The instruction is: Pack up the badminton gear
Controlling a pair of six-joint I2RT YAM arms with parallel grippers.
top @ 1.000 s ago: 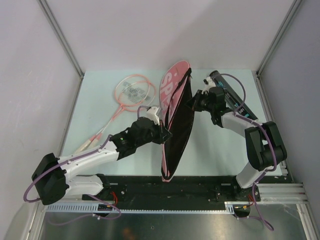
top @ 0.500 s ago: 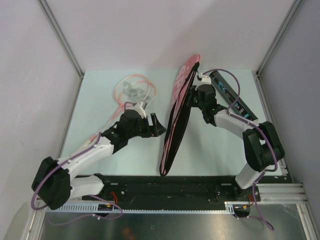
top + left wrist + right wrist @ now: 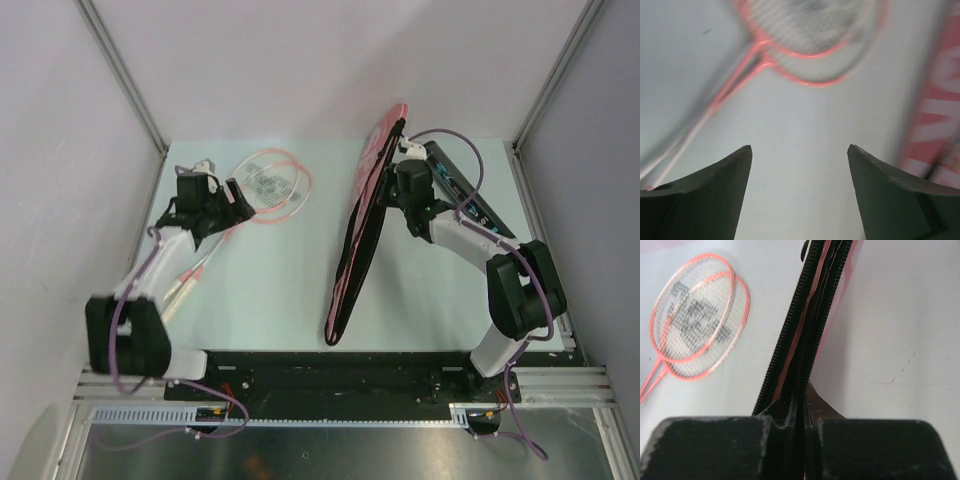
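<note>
The pink racket cover (image 3: 362, 235) stands on its edge on the pale table (image 3: 270, 290), mid-table and a little right of centre. Its long axis runs from the near edge toward the far wall, with the far, wider end leaning right. The right arm reaches forward and left from its base, elbow bent. The right gripper (image 3: 398, 182) meets the cover near its far end, up at the top edge. In the right wrist view the right gripper (image 3: 801, 426) is pressed together on the cover's (image 3: 807, 325) black zipped edge, which runs straight away from the fingers.

The black tube (image 3: 478, 212) lies beside that arm along the table's right side, pointing near-right to far-left.

Two pink-framed rackets (image 3: 272, 183) lie overlapped at far left, heads toward the far wall and handles trailing near-left. The left arm stretches far forward along the left side. The left gripper (image 3: 222, 200) hangs over the shafts just short of the heads. Its fingers (image 3: 715, 192) are spread with only bare table between them, and the blurred heads (image 3: 815, 30) lie ahead
</note>
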